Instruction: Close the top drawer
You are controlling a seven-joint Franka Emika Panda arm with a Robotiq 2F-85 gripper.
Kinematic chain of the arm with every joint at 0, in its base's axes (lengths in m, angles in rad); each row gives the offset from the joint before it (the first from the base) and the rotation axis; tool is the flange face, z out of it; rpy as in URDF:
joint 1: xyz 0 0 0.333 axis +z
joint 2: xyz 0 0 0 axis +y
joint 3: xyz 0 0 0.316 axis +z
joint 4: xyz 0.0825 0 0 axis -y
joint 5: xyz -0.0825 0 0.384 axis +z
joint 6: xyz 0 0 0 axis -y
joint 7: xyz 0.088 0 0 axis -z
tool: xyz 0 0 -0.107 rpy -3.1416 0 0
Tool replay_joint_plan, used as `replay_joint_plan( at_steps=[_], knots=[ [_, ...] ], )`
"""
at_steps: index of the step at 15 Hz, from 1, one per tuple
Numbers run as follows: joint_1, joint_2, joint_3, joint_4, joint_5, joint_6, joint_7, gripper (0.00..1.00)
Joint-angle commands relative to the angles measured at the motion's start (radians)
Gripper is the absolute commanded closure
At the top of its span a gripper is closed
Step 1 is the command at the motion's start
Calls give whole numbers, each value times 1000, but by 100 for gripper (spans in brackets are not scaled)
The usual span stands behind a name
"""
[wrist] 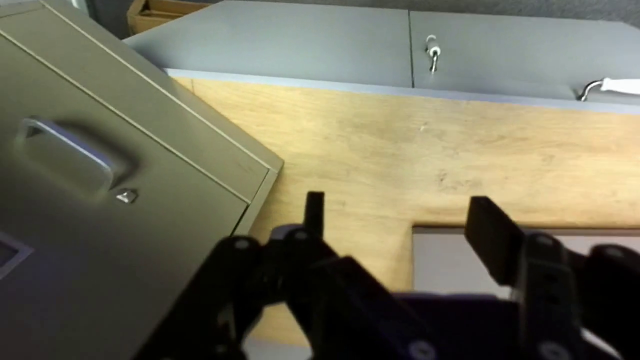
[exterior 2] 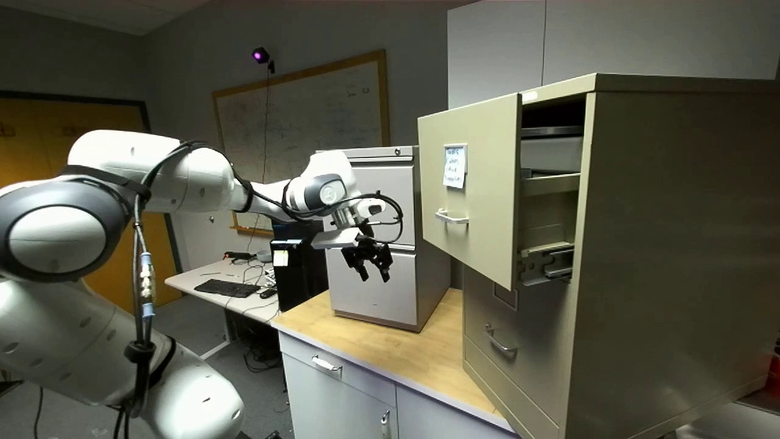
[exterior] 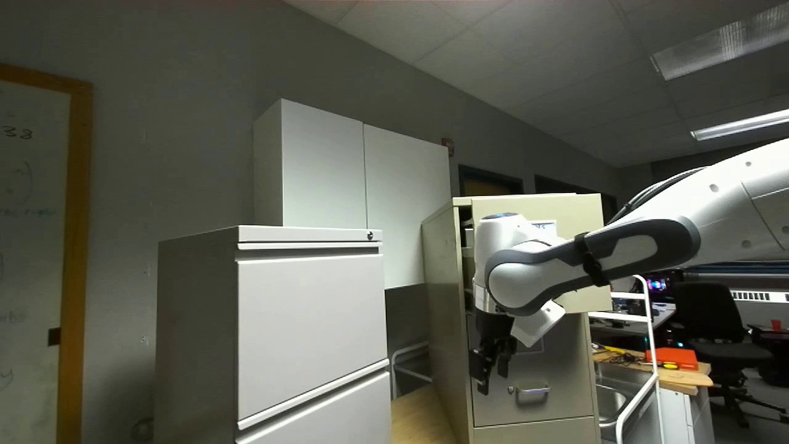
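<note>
**Office wall (exterior 2: 420,73) with whiteboard (exterior 2: 317,122), wooden worktop (exterior 2: 390,347) below: top drawer (exterior 2: 469,189) before the push**

Note, at the head of the narrow beige cabinet (exterior 2: 670,244), the drawer standing out on its slide (exterior 2: 539,268), with front and cabinet clearly parted. Compare the gripper (exterior 2: 375,278): fingers (wrist: 492,240) spread, nothing between, apart from the drawer front. Judge the step as positioning, with closing not yet begun. Likely called for next: a rise to the drawer face, then a level push inward. Allow for concealment: much of the front behind the wrist (exterior: 496,246) in an exterior view, contents largely masked, writing on the label (exterior 2: 454,167) hard to read, drawer not discernible in the wrist view.
</note>
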Motion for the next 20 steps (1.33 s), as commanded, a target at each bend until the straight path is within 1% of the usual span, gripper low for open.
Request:
replay_joint_plan(
  at_steps=[1,3,5,6,7,9,12,15,17,18,20],
  knots=[
    [-36,-81,62,-4,-85,22,116,55],
    [-66,-113,98,-9,-158,60,192,70],
    [-99,-130,123,-8,-224,107,260,84],
    [-116,-137,130,-10,-258,144,286,93],
    [-138,-141,139,-10,-292,180,319,99],
    [-188,-140,150,-5,-357,261,383,100],
    [-284,-137,171,3,-455,371,504,100],
    [-390,-137,198,8,-569,457,654,100],
    [-452,-137,213,15,-659,501,775,100],
    [-471,-131,214,23,-704,518,829,100],
    [-484,-114,204,39,-789,541,913,100]
  ],
)
